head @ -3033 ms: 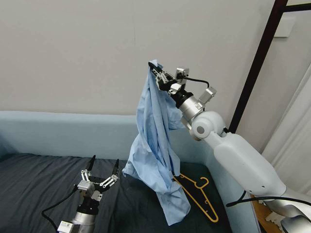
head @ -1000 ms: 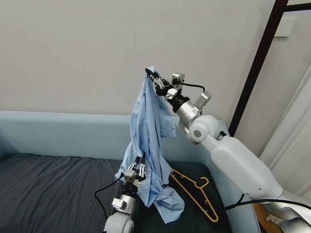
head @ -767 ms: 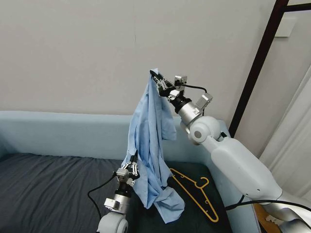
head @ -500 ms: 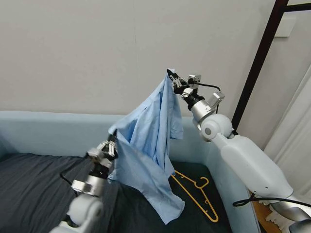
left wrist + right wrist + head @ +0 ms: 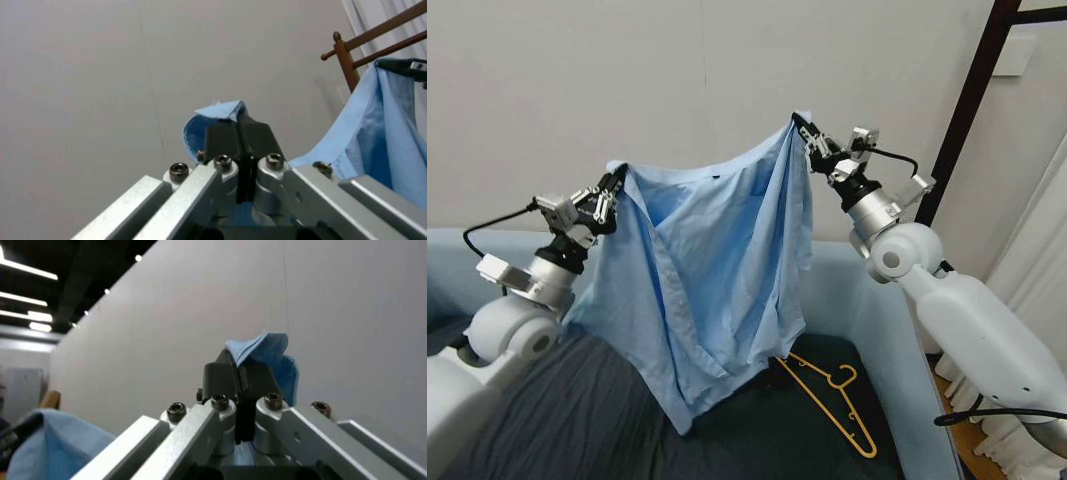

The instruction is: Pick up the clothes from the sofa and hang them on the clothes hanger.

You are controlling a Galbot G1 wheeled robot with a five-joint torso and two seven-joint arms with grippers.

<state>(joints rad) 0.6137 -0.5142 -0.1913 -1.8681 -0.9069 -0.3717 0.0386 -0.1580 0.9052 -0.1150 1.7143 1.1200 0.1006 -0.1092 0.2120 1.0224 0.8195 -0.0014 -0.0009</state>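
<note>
Light blue shirt (image 5: pixel 707 290) is hanging spread in the air in front of the wall (image 5: pixel 627 80), stretched between the two claws. Its upper edge is sagging slightly between the two grip points. The body is draping down in folds, and the lowest corner is reaching toward the dark seat of the sofa (image 5: pixel 547 420); cannot tell whether it is touching the cushion.

Left claw (image 5: pixel 616 179) is gripping one upper corner of the shirt, fingers pressed together on the cloth. In the left wrist view, the left claw (image 5: pixel 239 137) is showing its pads shut tight, with a fold of shirt (image 5: pixel 217 110) sticking out past the tips.

Right claw (image 5: pixel 803 126) is pinching the opposite upper corner, somewhat higher than the left one. In the right wrist view, the right claw (image 5: pixel 237 374) is likewise clamping a bunched tuft of shirt (image 5: pixel 265 351).

Yellow hanger (image 5: pixel 837 402) is lying flat on the sofa seat near its right end, below and to the right of the shirt's hem. Neither claw is touching it.

Dark wooden rack post (image 5: pixel 959 115) is standing behind the right arm, at the right of the head view.
</note>
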